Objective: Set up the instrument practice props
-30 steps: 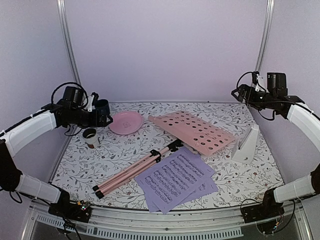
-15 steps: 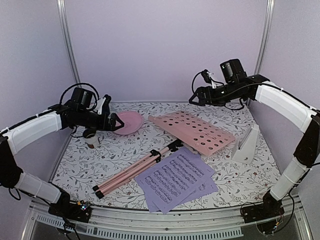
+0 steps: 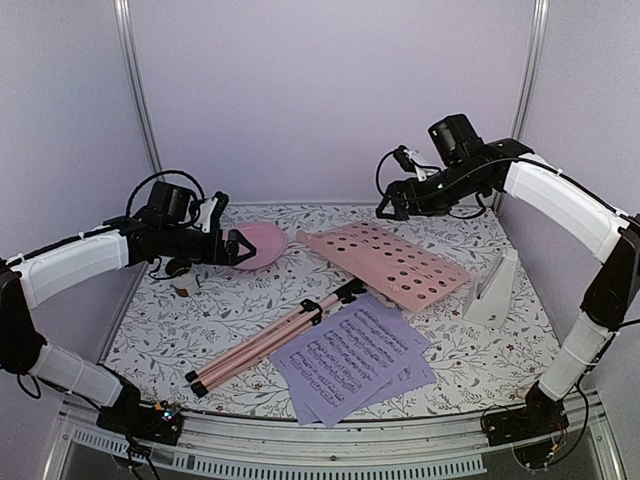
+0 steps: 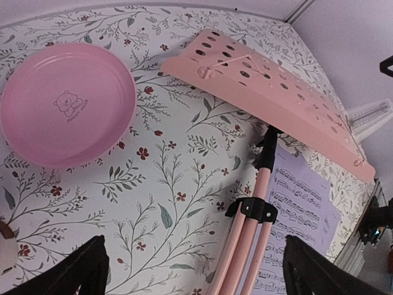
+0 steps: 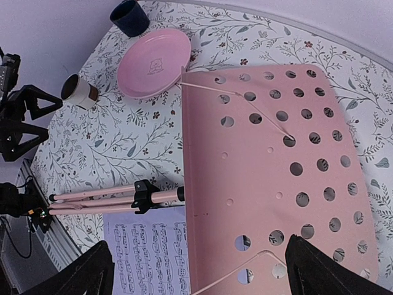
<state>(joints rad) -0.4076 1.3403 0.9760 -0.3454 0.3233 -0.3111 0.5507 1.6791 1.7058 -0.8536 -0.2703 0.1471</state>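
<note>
The music stand (image 3: 330, 303) lies across the middle of the table (image 3: 170, 345); its desk (image 3: 385, 262) points far right and its folded tripod (image 3: 262, 343) runs to the near left; the sheet music pages (image 3: 352, 365) lie fanned just right of the tripod, before the desk; the metronome (image 3: 493, 290) stands upright right of the desk; the plate (image 3: 258, 245) lies just left of the desk's far corner; one cup (image 5: 78, 91) stands left of and before the plate; a second cup (image 5: 130, 17) stands left of the plate, toward the back.
</note>
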